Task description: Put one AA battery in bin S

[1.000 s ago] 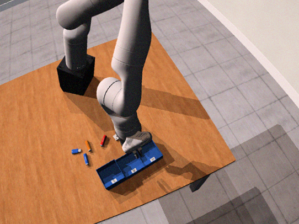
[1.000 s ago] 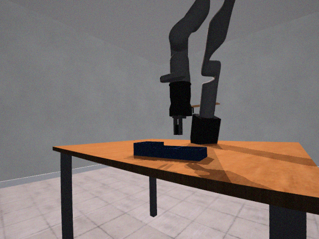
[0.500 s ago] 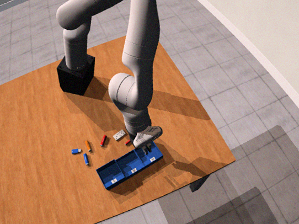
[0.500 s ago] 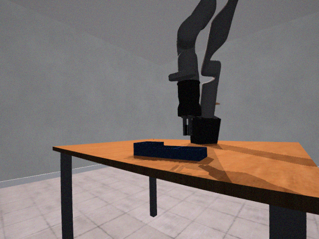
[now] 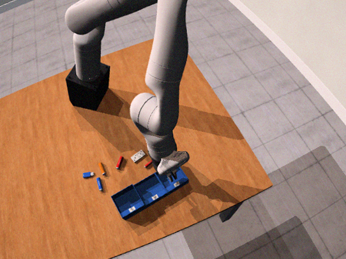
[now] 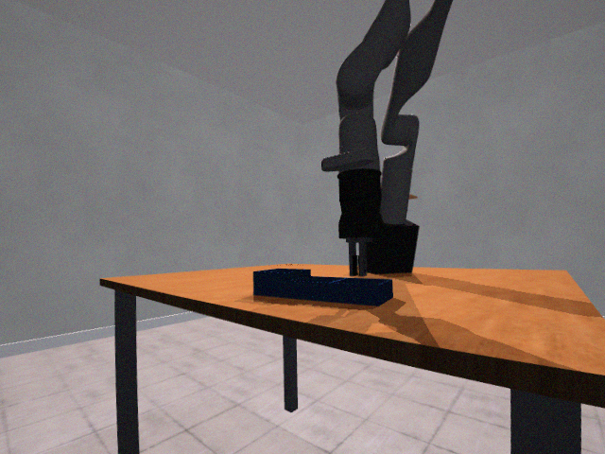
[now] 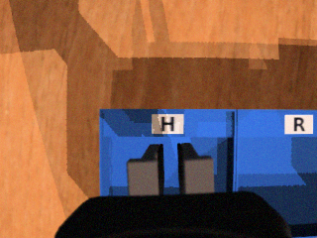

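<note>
A blue row of three bins [image 5: 150, 192] stands near the table's front edge. The wrist view shows the bin marked H [image 7: 167, 124] and beside it the bin marked R [image 7: 298, 124]; the S label is out of that view. My gripper [image 5: 172, 176] hangs straight down over the H bin at the row's right end, with its fingertips near the rim. The fingers stand close together with only the blue bin floor showing in the narrow gap, so they hold nothing. An orange battery [image 5: 102, 168], a blue battery [image 5: 99, 184] and a red battery [image 5: 119, 162] lie on the table behind the bins.
A second red piece [image 5: 147, 164] lies partly hidden behind my wrist. A blue USB stick [image 5: 88, 174] and a white flat part [image 5: 138, 155] lie near the batteries. The arm's black base [image 5: 89, 86] stands at the back. In the exterior view the gripper [image 6: 357, 266] is just above the right part of the bin row [image 6: 322, 288].
</note>
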Controlling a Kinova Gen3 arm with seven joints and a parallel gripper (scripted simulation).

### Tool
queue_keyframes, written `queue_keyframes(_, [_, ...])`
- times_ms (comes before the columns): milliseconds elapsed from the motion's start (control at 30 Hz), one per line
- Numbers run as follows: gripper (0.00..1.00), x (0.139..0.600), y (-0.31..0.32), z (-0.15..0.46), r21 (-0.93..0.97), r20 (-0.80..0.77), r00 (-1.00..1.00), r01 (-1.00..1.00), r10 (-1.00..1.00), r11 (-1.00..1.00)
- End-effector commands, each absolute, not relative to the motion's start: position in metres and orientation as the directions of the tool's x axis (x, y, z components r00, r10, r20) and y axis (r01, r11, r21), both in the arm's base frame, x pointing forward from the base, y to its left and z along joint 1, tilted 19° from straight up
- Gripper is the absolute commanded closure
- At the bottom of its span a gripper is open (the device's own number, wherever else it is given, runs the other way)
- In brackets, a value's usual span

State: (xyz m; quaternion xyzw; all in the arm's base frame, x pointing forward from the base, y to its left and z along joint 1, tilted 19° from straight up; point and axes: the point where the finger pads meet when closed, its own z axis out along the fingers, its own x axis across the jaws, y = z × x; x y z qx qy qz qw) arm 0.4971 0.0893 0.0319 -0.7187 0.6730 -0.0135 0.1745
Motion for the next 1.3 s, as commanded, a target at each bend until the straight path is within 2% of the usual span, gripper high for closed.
queue_keyframes(0, [0.69,0.497,0.087,0.020,-0.259,-0.212,0.088,-0.965,-0.973,-0.031])
queue_keyframes(1267, [0.69,0.500,0.091,0.007,-0.259,-0.212,0.088,-0.965,-0.973,-0.031])
